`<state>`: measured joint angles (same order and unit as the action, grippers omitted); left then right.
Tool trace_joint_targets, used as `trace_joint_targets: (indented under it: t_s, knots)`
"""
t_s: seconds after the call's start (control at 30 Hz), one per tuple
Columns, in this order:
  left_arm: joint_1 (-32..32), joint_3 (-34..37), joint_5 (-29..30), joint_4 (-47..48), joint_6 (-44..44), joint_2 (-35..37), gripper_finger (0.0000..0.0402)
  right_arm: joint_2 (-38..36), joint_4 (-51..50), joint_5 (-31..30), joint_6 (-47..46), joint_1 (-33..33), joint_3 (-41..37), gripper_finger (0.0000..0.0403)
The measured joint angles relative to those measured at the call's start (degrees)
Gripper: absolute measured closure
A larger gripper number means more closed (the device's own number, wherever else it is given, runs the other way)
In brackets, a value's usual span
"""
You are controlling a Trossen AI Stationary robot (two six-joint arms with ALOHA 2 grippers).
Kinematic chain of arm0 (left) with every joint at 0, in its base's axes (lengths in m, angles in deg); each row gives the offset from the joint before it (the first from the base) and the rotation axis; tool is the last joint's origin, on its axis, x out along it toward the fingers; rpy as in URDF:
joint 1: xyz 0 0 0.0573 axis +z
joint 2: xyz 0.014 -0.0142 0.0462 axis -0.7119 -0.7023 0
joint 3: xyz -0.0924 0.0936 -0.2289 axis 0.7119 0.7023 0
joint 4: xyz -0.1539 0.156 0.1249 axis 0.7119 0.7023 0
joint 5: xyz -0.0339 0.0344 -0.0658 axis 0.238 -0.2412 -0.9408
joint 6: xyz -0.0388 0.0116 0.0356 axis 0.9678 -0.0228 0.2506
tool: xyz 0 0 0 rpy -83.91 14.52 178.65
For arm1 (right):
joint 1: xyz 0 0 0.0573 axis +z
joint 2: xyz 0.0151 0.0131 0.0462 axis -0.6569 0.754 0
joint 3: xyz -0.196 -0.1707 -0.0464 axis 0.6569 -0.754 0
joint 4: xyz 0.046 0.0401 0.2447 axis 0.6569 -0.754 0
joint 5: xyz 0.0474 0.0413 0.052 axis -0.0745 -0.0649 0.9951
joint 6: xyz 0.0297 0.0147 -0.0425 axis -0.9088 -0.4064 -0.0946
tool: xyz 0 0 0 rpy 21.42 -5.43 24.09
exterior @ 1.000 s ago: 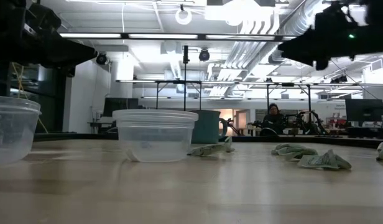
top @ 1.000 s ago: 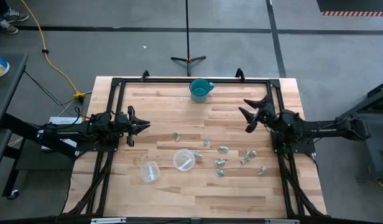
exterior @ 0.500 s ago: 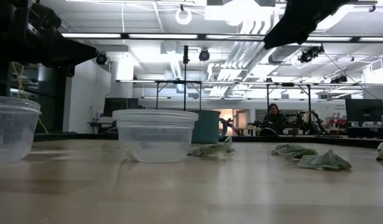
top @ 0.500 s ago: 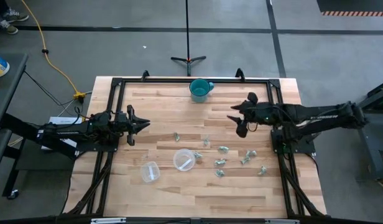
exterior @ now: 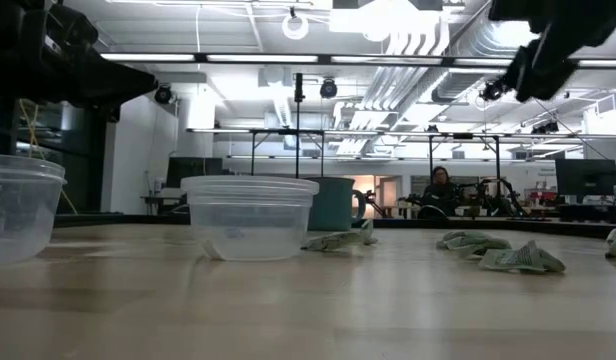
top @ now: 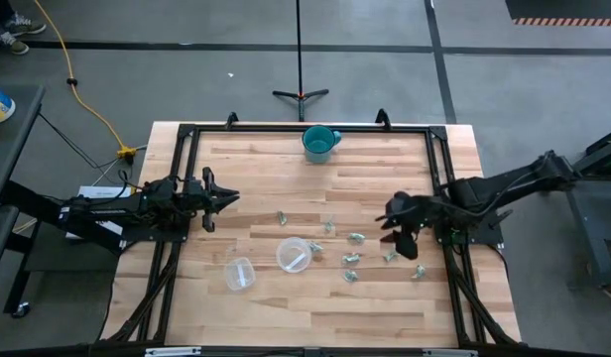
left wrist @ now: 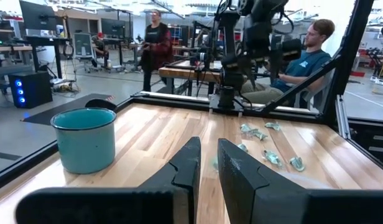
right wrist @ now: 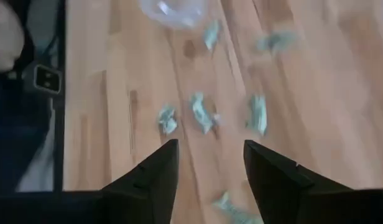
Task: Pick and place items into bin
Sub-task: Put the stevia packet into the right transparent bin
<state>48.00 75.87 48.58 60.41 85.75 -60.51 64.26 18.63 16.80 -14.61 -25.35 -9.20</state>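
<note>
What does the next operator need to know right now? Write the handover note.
Right hand: open, empty, up above the table over the right end of the scattered items.
Left hand: waiting at the left side of the table, fingers nearly together, holding nothing.
Items: about ten shiny wrapped pieces, all loose on the wood between the middle and the right edge.
Containers: two clear plastic tubs, one by the items and one further left; a teal cup at the far edge.
Done: nothing visibly binned yet.
Left: pick every piece and place it in the bin.
</note>
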Motion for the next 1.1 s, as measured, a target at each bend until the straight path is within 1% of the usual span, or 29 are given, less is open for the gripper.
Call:
trace_joint_targets:
  t_s: [0.07,0.13,0.2,0.33,0.43,0.5,0.6,0.77,0.87,0.97,1.1]
  knots:
    - [0.0,0.0,0.0,-0.1,0.0,0.0,0.0309,0.3,-0.4,-1.8,-5.8,0.7,-0.4,0.0237]
    - [0.0,0.0,0.0,-0.5,0.0,0.0,0.0309,0.4,-1.9,-3.0,-6.9,1.4,-0.4,0.0243]
    - [0.0,0.0,0.0,-0.5,0.0,0.0,0.0309,0.7,-4.1,-4.0,-4.2,2.3,-0.4,0.025]
    - [0.0,0.0,0.0,-0.5,0.0,0.0,0.0309,1.2,-7.3,-8.5,1.2,4.1,-0.4,0.0263]
    - [0.0,0.0,0.0,-0.7,0.0,0.0,0.0309,2.7,-8.3,-8.4,3.4,4.8,-0.4,0.0267]
    - [0.0,0.0,0.0,-0.7,0.0,0.0,0.0309,4.0,-9.5,-8.8,2.0,5.0,-0.4,0.0265]
    - [0.0,0.0,0.0,-0.7,0.0,0.0,0.0309,6.5,-12.0,-8.9,-0.1,4.9,-0.4,0.0247]
    - [0.0,0.0,0.0,-0.7,0.0,0.0,0.0309,10.9,-16.2,-5.5,-2.2,5.0,-0.4,0.0191]
    - [0.0,0.0,0.0,-0.7,0.0,0.0,0.0309,13.3,-16.3,-5.1,-2.7,5.0,-0.4,0.0166]
    - [0.0,0.0,0.0,-0.8,0.0,0.0,0.0309,15.3,-16.5,-5.3,-2.7,5.0,-0.4,0.0152]
    - [0.0,0.0,0.0,-0.8,0.0,0.0,0.0309,17.5,-17.1,-5.1,-2.7,5.0,-0.4,0.0149]
